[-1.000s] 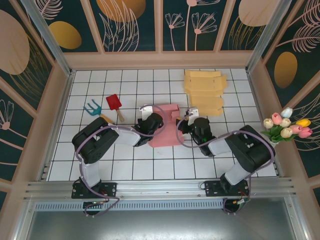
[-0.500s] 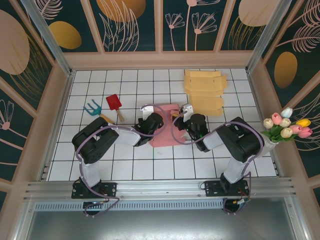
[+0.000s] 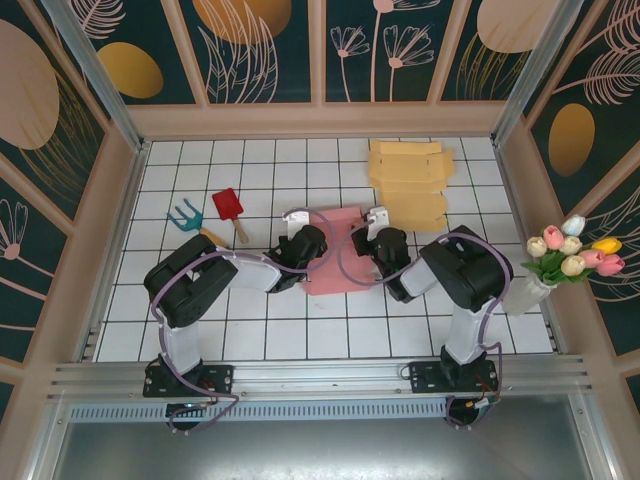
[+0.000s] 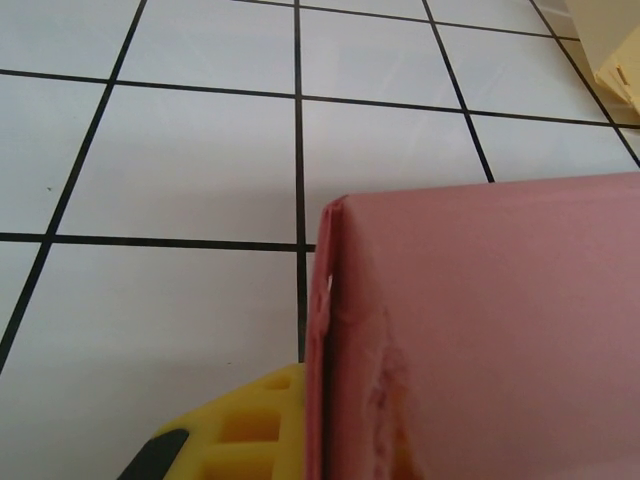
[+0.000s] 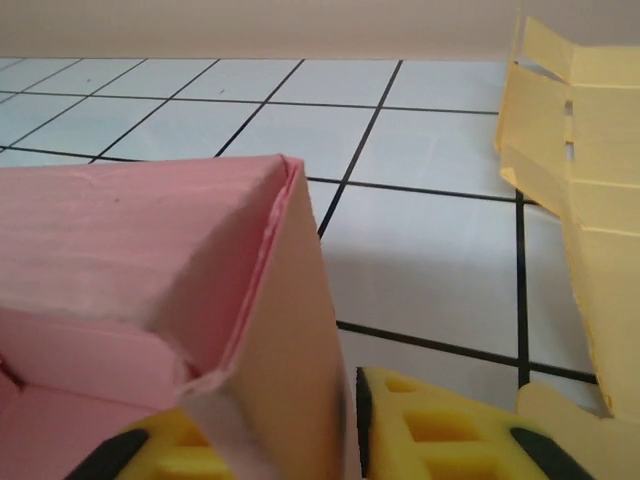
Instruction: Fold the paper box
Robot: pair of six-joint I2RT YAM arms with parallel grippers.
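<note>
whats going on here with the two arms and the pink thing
Two robot arms are folding a pink paper box in the middle of the tiled table. The left pincer is shut on its left wall; the right pincer has its pads either side of the right wall, grip uncertain. Both walls look raised. Flat yellow blanks lie behind.

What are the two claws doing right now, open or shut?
Left gripper: shut, pinching a wall of the pink paper box.
Right gripper: straddling another wall of the box; whether it is clamped cannot be told.
</note>
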